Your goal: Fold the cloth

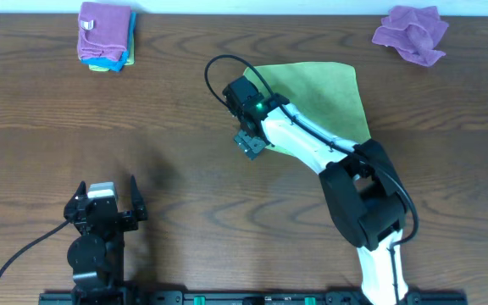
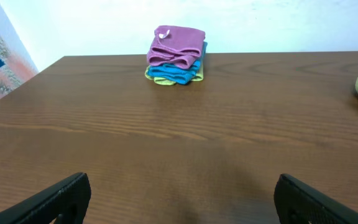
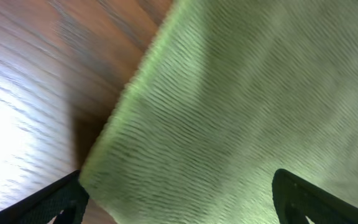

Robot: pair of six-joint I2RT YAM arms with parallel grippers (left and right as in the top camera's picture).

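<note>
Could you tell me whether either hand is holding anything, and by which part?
Nothing is held: the right hand is open over an edge of the flat green cloth; the left hand is open, far from it.

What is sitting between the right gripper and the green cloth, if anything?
Nothing visible. The right gripper is open and sits right at the edge of the green cloth. In the right wrist view the cloth fills most of the frame directly ahead of it, with only bare table beside that edge.
</note>
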